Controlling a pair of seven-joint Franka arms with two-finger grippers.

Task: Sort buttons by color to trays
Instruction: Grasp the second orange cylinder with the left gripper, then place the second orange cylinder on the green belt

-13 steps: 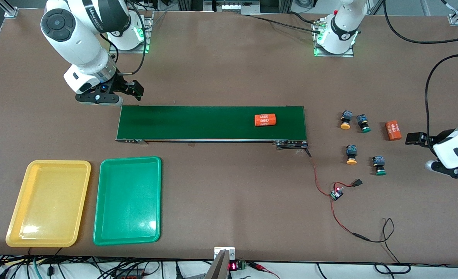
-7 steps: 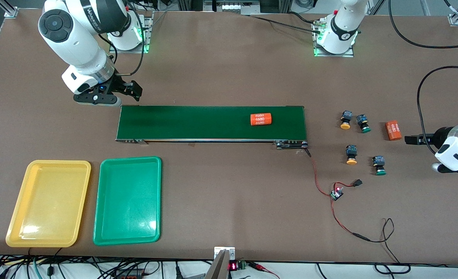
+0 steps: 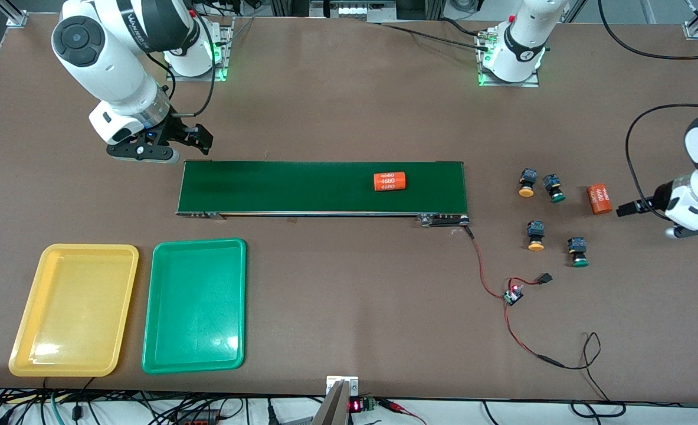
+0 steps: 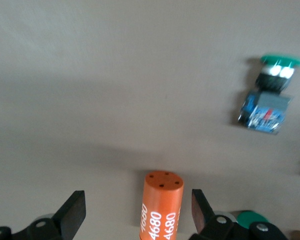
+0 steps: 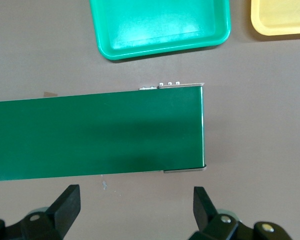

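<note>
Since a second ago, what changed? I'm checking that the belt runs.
The orange cylinder on the dark-green conveyor belt rode toward the right arm's end. The open right gripper stayed near the belt. The open left gripper came down toward the second orange cylinder. Buttons, trays unmoved.

The left gripper has its jaws spread wide, one on each side of an orange cylinder printed "4680", not touching it. A green-capped button lies on the counter, well apart from the cylinder.
</note>
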